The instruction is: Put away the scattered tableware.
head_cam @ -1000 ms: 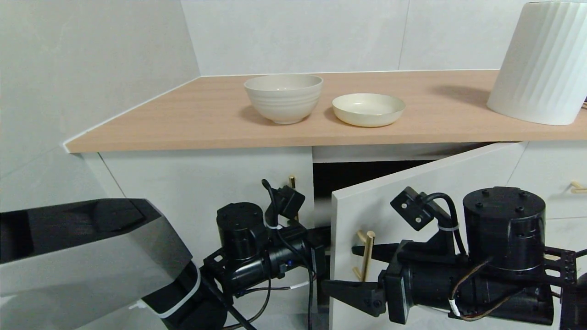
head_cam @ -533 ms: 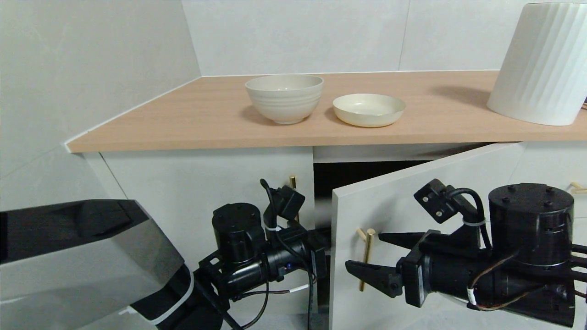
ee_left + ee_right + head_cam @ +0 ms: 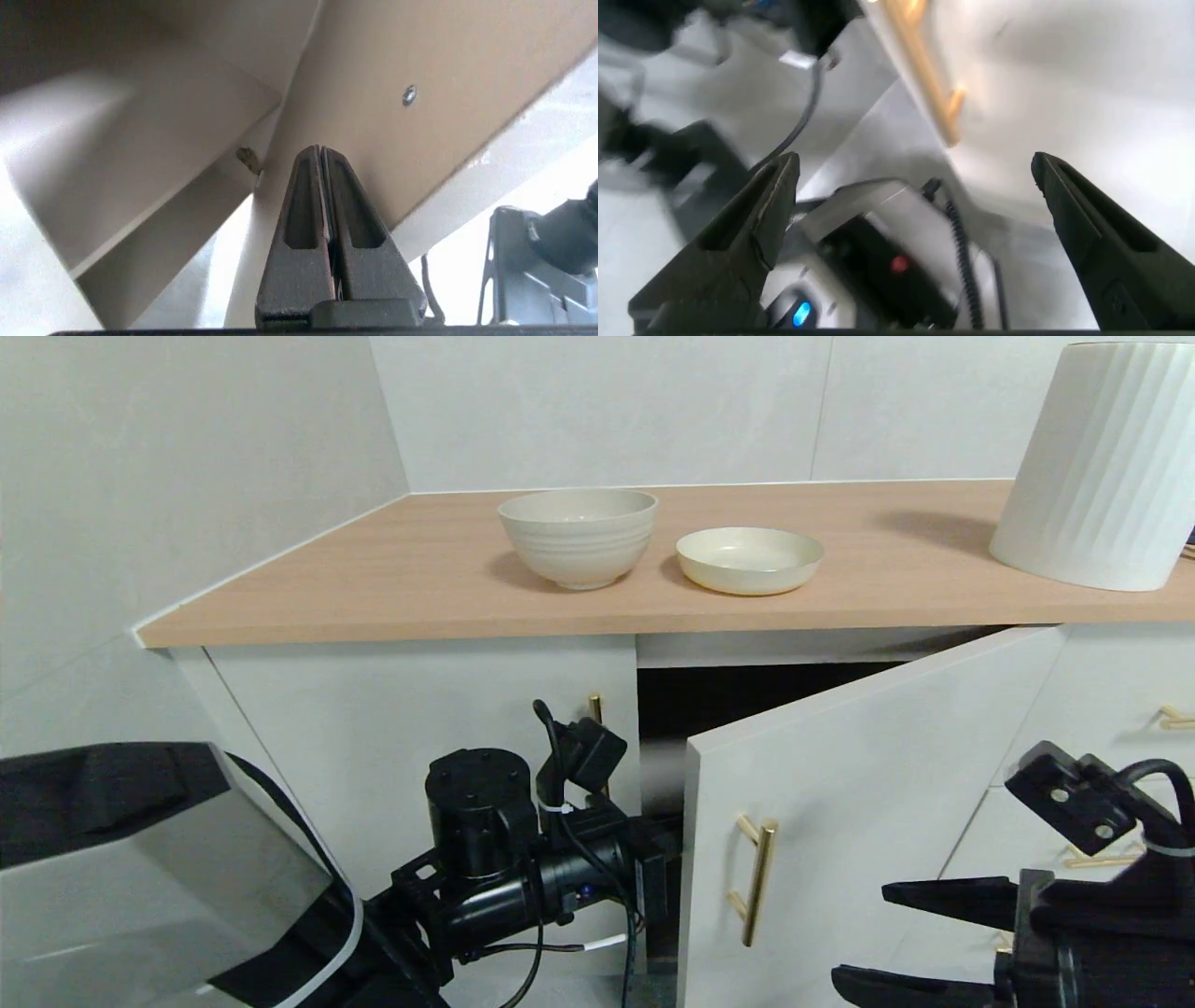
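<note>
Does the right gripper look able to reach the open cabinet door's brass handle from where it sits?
Probably yes. The right gripper is open on the right of the brass handle, nothing lies between them, and the cabinet door faces it.

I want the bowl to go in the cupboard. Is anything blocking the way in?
Yes. The cabinet door is only partly open, slanting across the opening, and the shut left gripper sits in the gap behind it.
</note>
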You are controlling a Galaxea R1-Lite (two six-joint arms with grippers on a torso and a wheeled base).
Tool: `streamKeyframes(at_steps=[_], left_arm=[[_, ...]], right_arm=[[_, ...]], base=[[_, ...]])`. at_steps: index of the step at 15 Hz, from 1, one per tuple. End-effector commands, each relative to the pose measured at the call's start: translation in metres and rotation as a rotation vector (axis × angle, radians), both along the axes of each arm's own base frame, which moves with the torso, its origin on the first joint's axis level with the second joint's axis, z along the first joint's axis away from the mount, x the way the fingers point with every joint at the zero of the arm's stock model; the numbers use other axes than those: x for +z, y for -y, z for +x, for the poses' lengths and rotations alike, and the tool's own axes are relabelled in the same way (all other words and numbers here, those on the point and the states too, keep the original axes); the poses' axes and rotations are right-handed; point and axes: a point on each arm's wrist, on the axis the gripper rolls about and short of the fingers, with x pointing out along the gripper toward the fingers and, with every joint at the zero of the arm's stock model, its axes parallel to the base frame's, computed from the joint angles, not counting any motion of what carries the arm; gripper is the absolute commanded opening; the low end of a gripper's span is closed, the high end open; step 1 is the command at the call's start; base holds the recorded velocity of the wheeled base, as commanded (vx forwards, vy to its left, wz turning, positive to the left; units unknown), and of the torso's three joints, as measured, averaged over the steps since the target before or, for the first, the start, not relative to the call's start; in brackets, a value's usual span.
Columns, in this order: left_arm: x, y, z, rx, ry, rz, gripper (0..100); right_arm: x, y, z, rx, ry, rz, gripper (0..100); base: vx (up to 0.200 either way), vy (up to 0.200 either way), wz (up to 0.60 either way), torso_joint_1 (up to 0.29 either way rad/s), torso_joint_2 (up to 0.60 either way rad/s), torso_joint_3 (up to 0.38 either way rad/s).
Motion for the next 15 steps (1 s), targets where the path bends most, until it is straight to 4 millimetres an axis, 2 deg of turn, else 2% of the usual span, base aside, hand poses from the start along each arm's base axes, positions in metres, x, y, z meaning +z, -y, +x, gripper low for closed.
streamKeyframes(at_steps=[1, 5, 11, 15], left_arm=[[0.003, 0.002, -0.002, -0.009, 0.007, -0.006, 0], [0.005, 0.006, 0.0, -0.015, -0.009, 0.008, 0], [0.012, 0.013, 0.006, -0.018, -0.013, 0.011, 0], [0.013, 0.026, 0.019, -0.019, -0.04, 0.035, 0]], right_arm=[[0.006, 0.008, -0.01, 0.003, 0.033, 0.032, 100], [-0.003, 0.01, -0.015, 0.021, 0.008, 0.021, 100], [-0.002, 0.01, -0.015, 0.021, 0.011, 0.022, 100], [0.0, 0.009, -0.015, 0.016, 0.021, 0.028, 100]], base=[[0.0, 0.0, 0.0, 0.0, 0.0, 0.0], [0.0, 0.0, 0.0, 0.0, 0.0, 0.0], [-0.2, 0.0, 0.0, 0.004, 0.0, 0.002], [0.0, 0.0, 0.0, 0.0, 0.0, 0.0]])
